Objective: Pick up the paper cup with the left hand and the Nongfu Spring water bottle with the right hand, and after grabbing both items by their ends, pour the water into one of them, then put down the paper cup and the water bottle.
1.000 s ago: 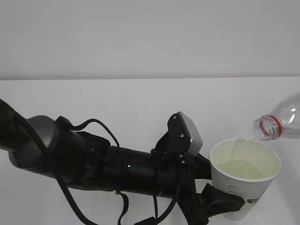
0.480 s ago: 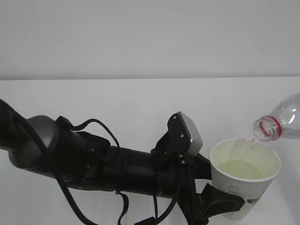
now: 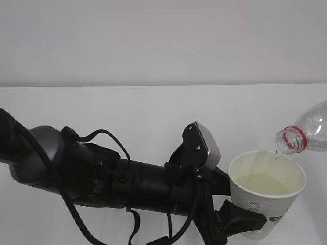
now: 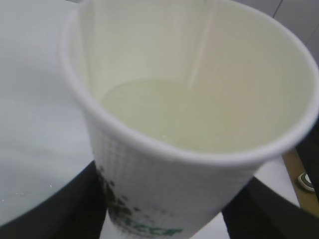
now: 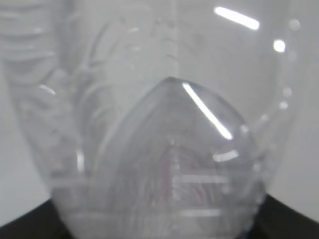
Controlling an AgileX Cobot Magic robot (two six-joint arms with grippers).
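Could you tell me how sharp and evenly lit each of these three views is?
Exterior view: even, soft light and fairly sharp, with the paper cup and bottle neck clear. Left wrist view: the cup fills the frame, its near rim soft with blur. Right wrist view: the Nongfu Spring water bottle sits too close, hazy, with bright glare streaks.

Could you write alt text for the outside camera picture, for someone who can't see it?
A tilted clear water bottle with a red neck ring pours a thin stream into a white paper cup, partly filled with pale water. A bulky black robot arm holds the cup from the left above a white table.
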